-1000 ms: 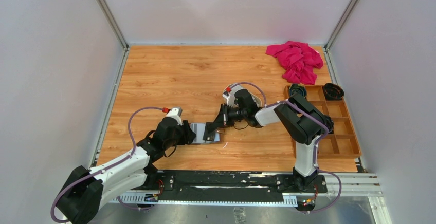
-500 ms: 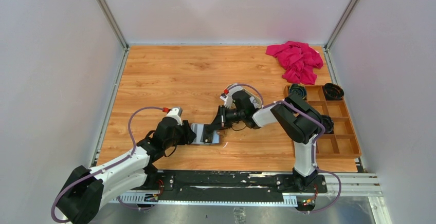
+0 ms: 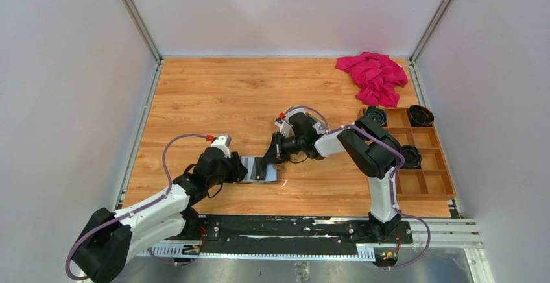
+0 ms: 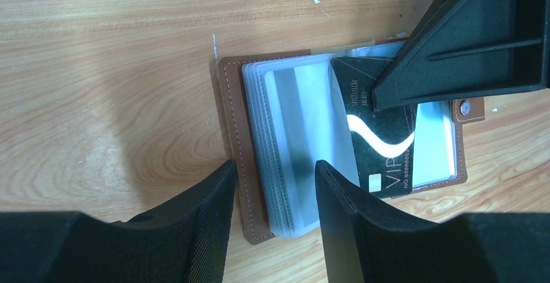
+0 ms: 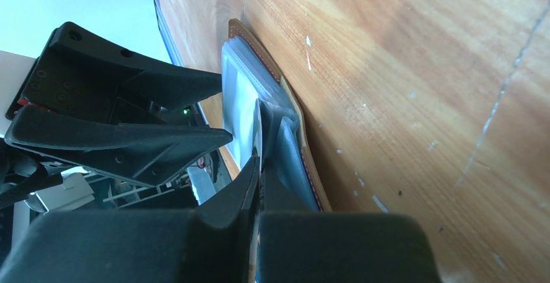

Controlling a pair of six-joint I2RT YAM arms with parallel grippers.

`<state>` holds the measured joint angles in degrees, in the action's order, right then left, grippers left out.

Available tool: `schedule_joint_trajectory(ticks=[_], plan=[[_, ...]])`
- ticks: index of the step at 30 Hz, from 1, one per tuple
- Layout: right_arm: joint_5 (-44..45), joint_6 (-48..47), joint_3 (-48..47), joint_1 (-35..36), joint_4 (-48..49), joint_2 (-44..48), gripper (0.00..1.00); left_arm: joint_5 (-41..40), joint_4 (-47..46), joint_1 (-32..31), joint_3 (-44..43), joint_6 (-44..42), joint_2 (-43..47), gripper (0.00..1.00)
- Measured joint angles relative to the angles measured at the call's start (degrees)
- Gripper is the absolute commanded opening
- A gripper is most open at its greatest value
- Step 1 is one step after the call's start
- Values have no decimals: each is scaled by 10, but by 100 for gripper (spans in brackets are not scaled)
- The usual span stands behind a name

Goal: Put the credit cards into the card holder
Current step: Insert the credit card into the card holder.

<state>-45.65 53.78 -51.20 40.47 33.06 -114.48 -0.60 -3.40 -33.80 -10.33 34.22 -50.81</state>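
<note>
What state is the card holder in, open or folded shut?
Open. The card holder lies spread flat on the table, its clear sleeves fanned up, a black card resting across them.

1. The card holder lies open and flat on the wooden table, its stack of clear sleeves facing up.
2. A snap tab sticks out at its right edge.
3. A dark credit card with a white wavy stripe and "VIP" lettering lies tilted over the sleeves.
4. The right gripper reaches in from the upper right, pinching that card's upper end.
5. The left gripper has its fingers apart over the holder's near left corner.
</note>
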Motion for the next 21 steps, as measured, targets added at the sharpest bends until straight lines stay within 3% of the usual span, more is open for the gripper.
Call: schedule_joint_trajectory(ticks=[21], plan=[[27, -4, -28, 9, -106, 19, 0, 6, -12, 7, -6, -8, -20, 46]])
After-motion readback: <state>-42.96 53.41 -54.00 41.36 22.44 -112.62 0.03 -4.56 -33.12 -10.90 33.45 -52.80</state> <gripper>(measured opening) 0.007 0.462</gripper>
